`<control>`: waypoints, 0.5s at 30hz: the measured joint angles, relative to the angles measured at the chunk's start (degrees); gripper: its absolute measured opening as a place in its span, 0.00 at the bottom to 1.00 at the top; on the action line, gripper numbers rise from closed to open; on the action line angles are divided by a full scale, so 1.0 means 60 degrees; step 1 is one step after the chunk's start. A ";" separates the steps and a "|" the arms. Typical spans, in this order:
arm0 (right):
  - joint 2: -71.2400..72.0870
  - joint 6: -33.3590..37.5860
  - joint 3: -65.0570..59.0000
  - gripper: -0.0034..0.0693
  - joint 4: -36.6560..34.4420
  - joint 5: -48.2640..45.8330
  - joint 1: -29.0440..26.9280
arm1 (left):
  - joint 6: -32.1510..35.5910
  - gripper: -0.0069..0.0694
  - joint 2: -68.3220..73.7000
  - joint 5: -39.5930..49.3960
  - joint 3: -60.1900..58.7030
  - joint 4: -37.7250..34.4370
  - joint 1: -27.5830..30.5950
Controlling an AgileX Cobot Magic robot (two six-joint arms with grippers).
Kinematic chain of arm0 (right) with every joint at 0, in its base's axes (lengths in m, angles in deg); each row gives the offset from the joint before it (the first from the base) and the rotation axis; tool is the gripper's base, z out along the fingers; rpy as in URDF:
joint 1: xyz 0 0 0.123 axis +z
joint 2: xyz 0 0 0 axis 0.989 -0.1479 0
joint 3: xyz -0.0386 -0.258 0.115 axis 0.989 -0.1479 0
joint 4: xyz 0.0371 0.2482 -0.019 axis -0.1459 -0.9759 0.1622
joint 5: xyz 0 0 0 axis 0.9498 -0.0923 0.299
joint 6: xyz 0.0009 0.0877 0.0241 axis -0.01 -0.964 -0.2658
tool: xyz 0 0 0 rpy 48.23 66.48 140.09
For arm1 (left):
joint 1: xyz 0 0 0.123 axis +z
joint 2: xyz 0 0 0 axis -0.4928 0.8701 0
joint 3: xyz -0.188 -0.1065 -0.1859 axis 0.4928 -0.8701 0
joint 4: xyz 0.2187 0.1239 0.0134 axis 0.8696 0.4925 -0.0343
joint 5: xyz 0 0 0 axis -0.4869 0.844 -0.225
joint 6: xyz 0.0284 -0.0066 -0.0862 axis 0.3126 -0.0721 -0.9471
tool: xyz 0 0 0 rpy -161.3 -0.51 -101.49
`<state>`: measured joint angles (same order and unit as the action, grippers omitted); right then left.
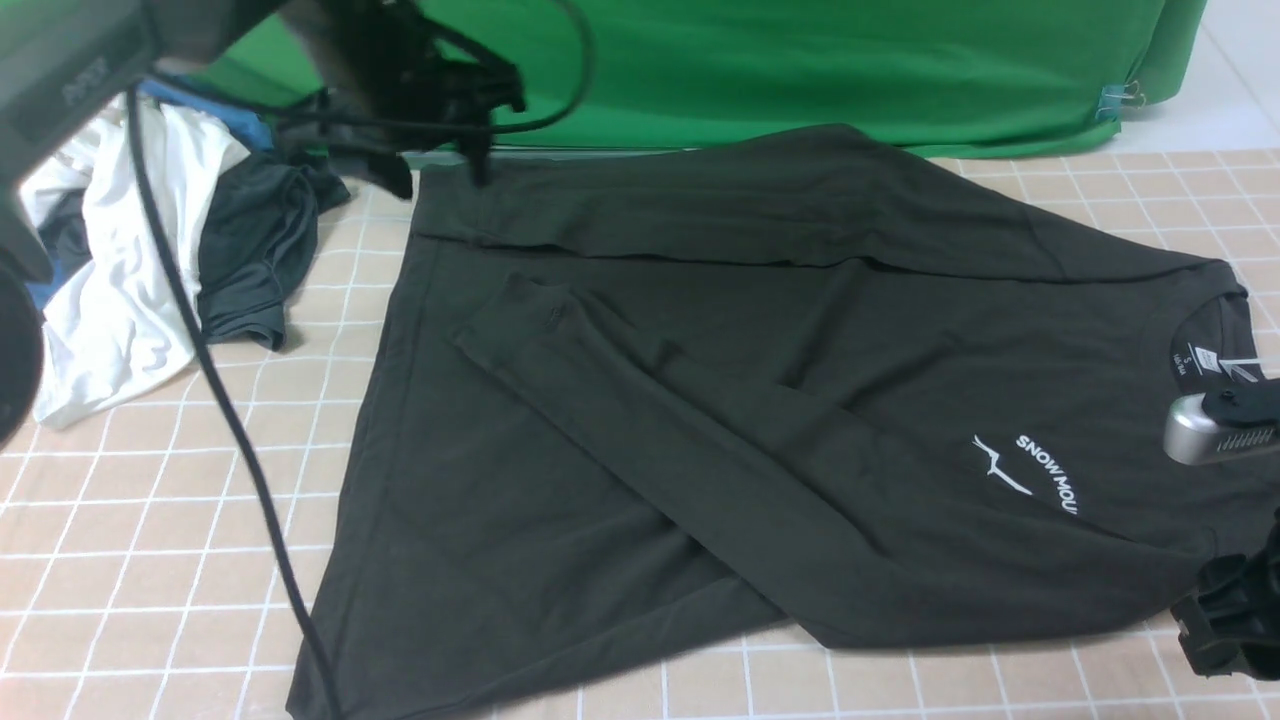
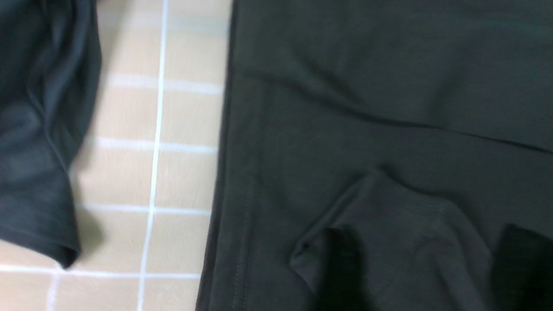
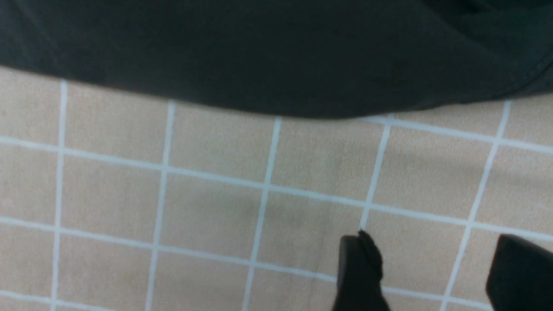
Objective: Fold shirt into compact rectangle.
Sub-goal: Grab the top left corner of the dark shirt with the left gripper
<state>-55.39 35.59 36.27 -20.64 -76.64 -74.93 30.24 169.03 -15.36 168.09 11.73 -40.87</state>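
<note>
I'm working over the checked table cloth [image 1: 150, 520], and the black long-sleeved shirt [image 1: 700, 330] takes up most of it, lying flat with the hem towards my left arm and the collar towards my right. That lets each arm take one end. Both sleeves are already in: the far sleeve [image 1: 750, 200] is folded along the back edge, and the near sleeve [image 1: 650, 420] lies slantwise across the body, so the outline is closer to a rectangle. I judge the body folds are what remains. The white shirt [image 1: 110, 300] and the grey-green short-sleeved shirt [image 1: 250, 250] sit heaped off the hem end, just beside it but apart, out of the fold's way. My left gripper [image 1: 440, 130] hangs blurred above the far hem corner. Its wrist camera shows the fingers [image 2: 341, 268] spread, pinching nothing, with the ribbed cuff [image 2: 402, 216] lying below them. My right gripper [image 3: 432, 263] is over bare cloth just off the shirt's near edge, spread and empty. The white SNOW MOUNTAIN print [image 1: 1030, 470] faces up, and the neck label [image 1: 1200, 362] shows inside the collar
</note>
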 joint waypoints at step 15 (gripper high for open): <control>0.0000 0.0000 0.0000 0.50 -0.0151 0.0118 0.0000 | 0.0562 0.33 0.1688 -0.2996 0.0000 -0.1538 0.1207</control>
<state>-55.39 35.59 36.27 -21.55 -75.94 -74.93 33.62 179.15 -33.34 168.09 2.50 -33.63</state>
